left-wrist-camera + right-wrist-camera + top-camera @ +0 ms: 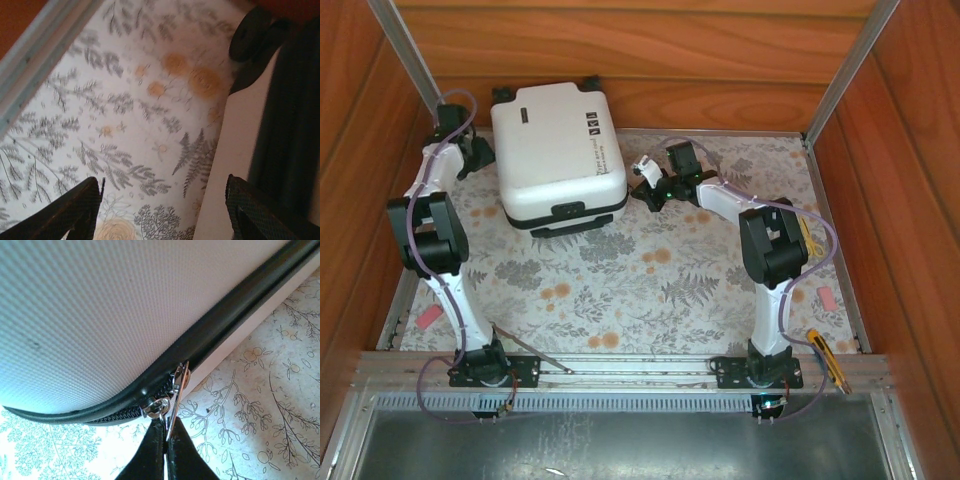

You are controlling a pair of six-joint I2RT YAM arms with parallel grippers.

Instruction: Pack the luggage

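Floral cloth (650, 280): right hand (167, 432) clamps luggage (555, 150) zipper pull (177, 387); left hand (165, 187) spread.

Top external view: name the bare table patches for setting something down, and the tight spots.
Widest bare patch: mid table, between the luggage, the left arm, the right arm and the near rail. Tight: the luggage's near right corner, where the right gripper pinches the zipper pull, and its left side, beside the open left gripper.
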